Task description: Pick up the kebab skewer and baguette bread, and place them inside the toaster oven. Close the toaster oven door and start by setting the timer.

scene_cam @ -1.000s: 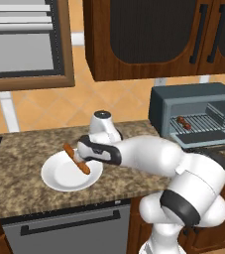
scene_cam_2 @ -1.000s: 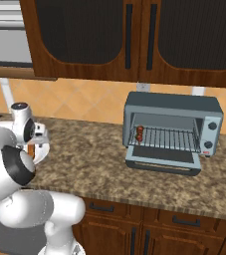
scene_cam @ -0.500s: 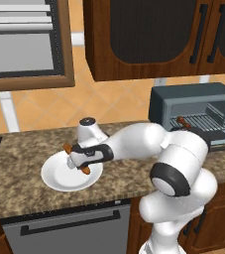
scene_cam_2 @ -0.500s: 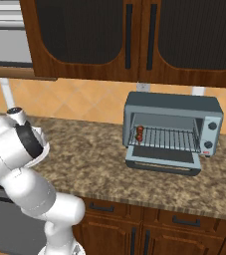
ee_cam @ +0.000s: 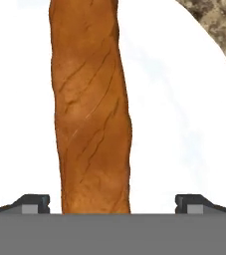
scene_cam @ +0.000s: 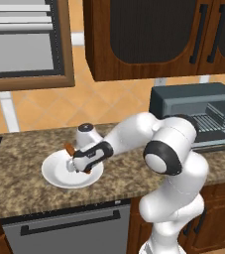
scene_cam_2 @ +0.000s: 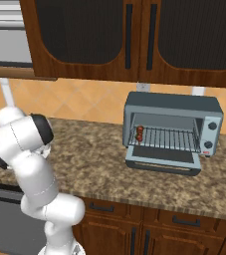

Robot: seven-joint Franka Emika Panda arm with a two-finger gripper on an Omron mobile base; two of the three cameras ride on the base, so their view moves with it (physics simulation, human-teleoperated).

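While one baguette (ee_cam: 92, 114) lies plated, one skewer (scene_cam_2: 139, 133) sits racked.

A speckled brown granite counter (scene_cam_2: 99, 164) runs below dark wooden wall cabinets (scene_cam_2: 129, 40) and an orange tiled wall (scene_cam: 109, 99). A wood-framed window (scene_cam: 22, 44) sits left; a grey dishwasher (scene_cam: 69, 230) stands under the counter.

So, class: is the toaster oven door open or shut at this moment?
Open. The toaster oven door is folded down in front of the toaster oven, exposing the wire rack and the kebab skewer inside.
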